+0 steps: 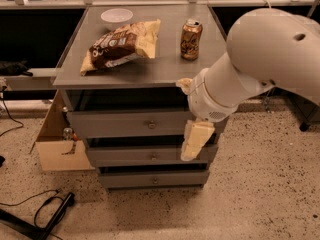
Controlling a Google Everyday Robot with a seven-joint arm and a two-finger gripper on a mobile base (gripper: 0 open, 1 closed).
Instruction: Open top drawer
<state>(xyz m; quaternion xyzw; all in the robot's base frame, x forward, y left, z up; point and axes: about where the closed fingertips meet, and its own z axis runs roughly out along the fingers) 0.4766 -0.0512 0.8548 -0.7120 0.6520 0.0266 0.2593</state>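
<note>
The top drawer is the widest grey front of the cabinet, with a small round brass knob at its centre. A dark gap shows between it and the cabinet top. Two narrower grey drawers sit below it. My gripper is cream-coloured and hangs from the big white arm. It points down in front of the right part of the top and middle drawer fronts, to the right of the knob and a little below it. It holds nothing that I can see.
On the cabinet top lie a brown and yellow chip bag, a brown soda can and a white bowl. An open cardboard box stands left of the cabinet. Black cables and a pole lie on the floor at lower left.
</note>
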